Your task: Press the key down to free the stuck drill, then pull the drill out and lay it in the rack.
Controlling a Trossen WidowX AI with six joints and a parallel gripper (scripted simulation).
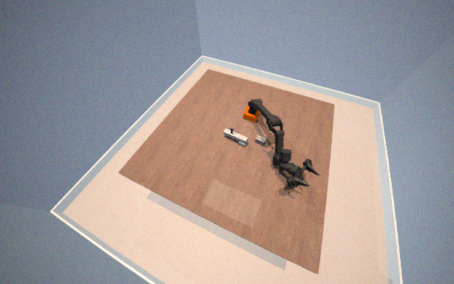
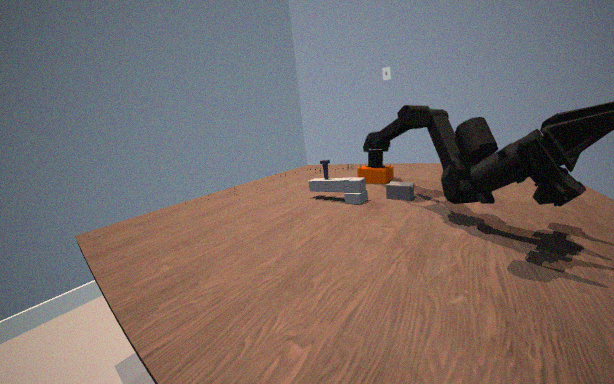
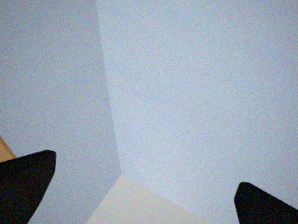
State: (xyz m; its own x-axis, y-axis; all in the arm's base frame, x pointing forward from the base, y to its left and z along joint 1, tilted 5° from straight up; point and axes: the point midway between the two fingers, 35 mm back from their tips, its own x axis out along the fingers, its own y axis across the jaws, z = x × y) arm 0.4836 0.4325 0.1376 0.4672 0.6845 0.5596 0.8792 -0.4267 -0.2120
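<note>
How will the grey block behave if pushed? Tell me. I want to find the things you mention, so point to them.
The grey block [image 1: 259, 140] [image 2: 400, 192] should slide rather than roll, given its flat faces. It sits low and is wider than tall in the exterior view, so tipping seems unlikely. Its straight edges suggest it is stiff.

The tabletop [image 1: 182, 148] [image 2: 286, 260] looks like brown grained wood; the walls [image 1: 86, 74] [image 2: 141, 100] [image 3: 200, 90] look matt.

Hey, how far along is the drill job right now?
Nothing looks done: the dark blue T-shaped piece stands upright in the long pale block. Nothing is in hand; the hand is open, well away from both. Pressing the key, pulling the drill and racking it all seem left, though I can't tell which part is which.
</note>
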